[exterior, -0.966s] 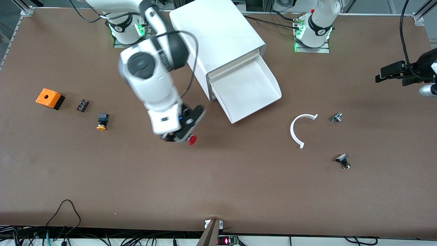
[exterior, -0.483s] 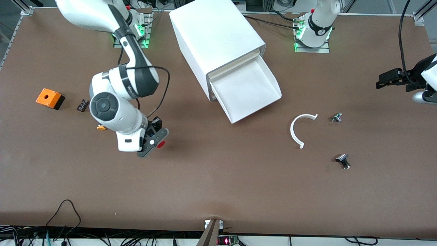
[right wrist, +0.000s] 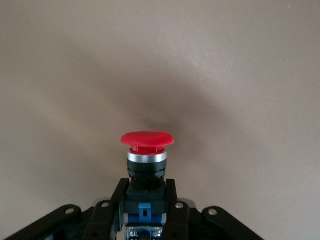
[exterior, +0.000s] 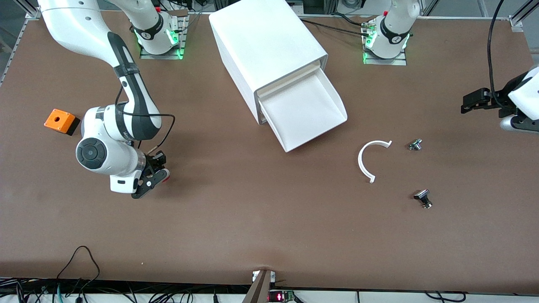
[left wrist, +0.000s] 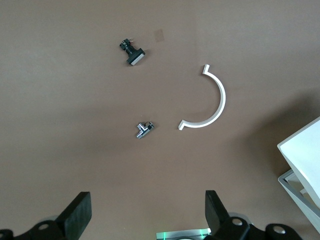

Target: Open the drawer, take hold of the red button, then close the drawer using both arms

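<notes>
The lowest drawer (exterior: 309,115) of the white cabinet (exterior: 265,46) is pulled out, and its white tray looks empty. My right gripper (exterior: 156,177) is shut on the black-blue body of the red-capped button (exterior: 167,178). It holds the button low over bare table toward the right arm's end. In the right wrist view the red cap (right wrist: 147,139) sticks out past the right gripper (right wrist: 146,200). My left gripper (exterior: 475,103) is open and empty over the table's edge at the left arm's end. Its fingers (left wrist: 77,216) stand wide apart.
An orange box with a hole (exterior: 61,121) sits beside the right arm. A white C-shaped piece (exterior: 370,160), a small metal part (exterior: 415,144) and a black part (exterior: 423,198) lie toward the left arm's end. They also show in the left wrist view: the C-shaped piece (left wrist: 212,102), the metal part (left wrist: 144,130) and the black part (left wrist: 134,51).
My right arm has swung away from the drawer toward its own end of the table, carrying the red button. It now covers the orange-yellow button. My left gripper has sunk slightly.
</notes>
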Robot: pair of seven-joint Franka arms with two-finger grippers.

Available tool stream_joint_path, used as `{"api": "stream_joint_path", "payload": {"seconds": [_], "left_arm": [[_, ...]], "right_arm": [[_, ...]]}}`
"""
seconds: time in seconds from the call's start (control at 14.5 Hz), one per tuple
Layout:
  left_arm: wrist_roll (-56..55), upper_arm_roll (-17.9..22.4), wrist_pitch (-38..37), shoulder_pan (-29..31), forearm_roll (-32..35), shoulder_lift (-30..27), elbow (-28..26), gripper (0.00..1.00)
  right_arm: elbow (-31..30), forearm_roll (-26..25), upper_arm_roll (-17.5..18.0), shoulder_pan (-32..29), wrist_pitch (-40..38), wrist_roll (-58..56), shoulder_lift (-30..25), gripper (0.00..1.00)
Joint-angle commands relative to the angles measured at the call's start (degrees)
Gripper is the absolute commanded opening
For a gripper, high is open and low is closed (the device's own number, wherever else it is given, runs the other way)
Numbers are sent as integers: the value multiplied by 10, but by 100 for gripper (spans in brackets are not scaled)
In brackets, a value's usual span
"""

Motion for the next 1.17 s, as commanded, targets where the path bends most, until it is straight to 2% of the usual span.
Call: {"api": "stream_joint_path", "payload": {"seconds": [0.0, 0.07, 0.34, 0.48, 0.55, 0.62, 0.69, 0.9, 1.1], "left_arm": [[5, 0, 0, -6, 19, 16, 19, 100], [4, 1, 0, -5, 17, 36, 20, 100], [2, 0, 3, -23, 24, 52, 13, 100], [6, -2, 3, -29, 19, 51, 1, 100], [4, -6, 6, -30, 17, 56, -1, 98], [-8, -14, 15, -35, 17, 66, -4, 85], [-35, -17, 28, -44, 14, 74, -10, 83], [-189, -24, 71, -59, -39, 101, -27, 90], [-282, -25, 191, -76, -93, 107, -110, 94]], "right_arm": [[-129, -7, 10, 2, 104, 2, -52, 14], [-155, -5, 11, 1, 129, 4, -57, 15], [-260, -4, 11, 1, 214, 7, -88, 16], [-274, -3, 11, 1, 231, 7, -87, 26], [-274, -3, 11, 1, 231, 7, -87, 36], [-272, -2, 11, 0, 228, 8, -87, 67], [-271, -2, 11, -1, 226, 10, -89, 100], [-254, -2, 11, -1, 212, 8, -102, 100], [-175, 0, 13, -1, 104, 50, -109, 100]]}}
